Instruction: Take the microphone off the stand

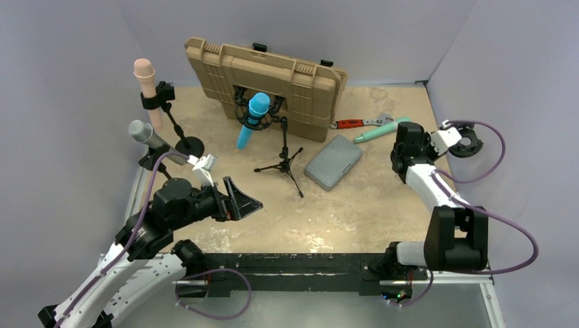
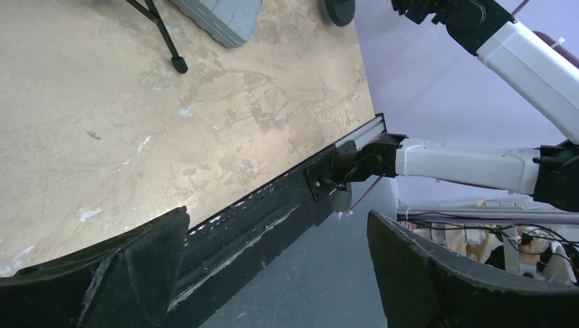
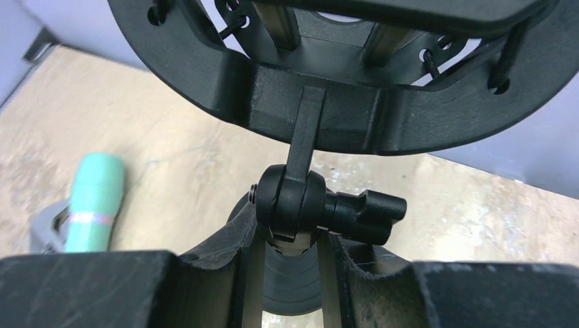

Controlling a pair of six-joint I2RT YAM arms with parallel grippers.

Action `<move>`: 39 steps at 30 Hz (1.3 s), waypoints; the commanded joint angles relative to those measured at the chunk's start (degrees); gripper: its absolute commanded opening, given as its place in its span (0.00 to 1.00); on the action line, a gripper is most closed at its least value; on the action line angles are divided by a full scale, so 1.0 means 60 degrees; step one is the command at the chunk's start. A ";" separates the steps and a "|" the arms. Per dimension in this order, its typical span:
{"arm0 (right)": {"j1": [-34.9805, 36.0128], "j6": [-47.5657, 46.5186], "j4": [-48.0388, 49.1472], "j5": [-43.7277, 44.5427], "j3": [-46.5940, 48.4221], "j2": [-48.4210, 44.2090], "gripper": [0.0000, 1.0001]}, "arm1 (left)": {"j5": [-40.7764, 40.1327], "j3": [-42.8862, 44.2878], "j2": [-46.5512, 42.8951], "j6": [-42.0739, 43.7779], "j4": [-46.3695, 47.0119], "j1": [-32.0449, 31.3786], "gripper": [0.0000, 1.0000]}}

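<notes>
My teal microphone [image 1: 381, 129] lies flat on the bench [image 1: 341, 212], out of its stand [image 3: 295, 205] and just beside the wrench [image 1: 362, 123]. Its long axis is diagonal in the top view, with the thinner end toward the grey case [image 1: 332, 162] and the thicker end toward my right arm. Body is plain mint, smooth and round, with one glittery band; any print is too blurred to read. My right claw [image 3: 290, 270] is clamped on the stand post under the swivel, and the black ring mount [image 3: 321, 109] above holds nothing. My left claw [image 2: 276, 273] hangs over the bench top, fingers wide apart, holding nothing. The blue microphone [image 1: 254, 117] sits head-up in the tripod mount.
</notes>
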 commanded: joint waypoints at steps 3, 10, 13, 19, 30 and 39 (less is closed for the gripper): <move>-0.0758 0.1689 -0.0929 0.1289 0.0107 -0.0341 0.00 | -0.0744 0.0315 -0.0264 0.0682 -0.0617 0.0058 1.00; -0.1158 0.3404 -0.3338 0.2232 -0.0236 -0.0251 0.00 | -0.0051 0.0453 0.0443 0.0853 -0.0122 0.0063 1.00; -0.1290 0.4821 -0.4748 0.2354 -0.0069 0.0041 0.00 | 0.0277 0.0443 0.0535 0.0899 0.0077 0.0064 1.00; -0.1429 0.5392 -0.5538 0.2163 -0.0305 -0.0330 0.00 | 0.0553 0.0480 0.0468 0.1130 -0.0053 0.0063 1.00; -0.1454 0.3329 -0.4157 0.0223 -0.0738 -0.1768 0.99 | 0.0312 0.0166 -0.0564 0.1118 -0.0392 0.0063 0.99; -0.0048 0.3302 -0.5253 -0.1973 -0.0715 -0.3521 0.99 | 0.0020 0.0072 -0.0953 0.1132 -0.0449 0.0057 0.99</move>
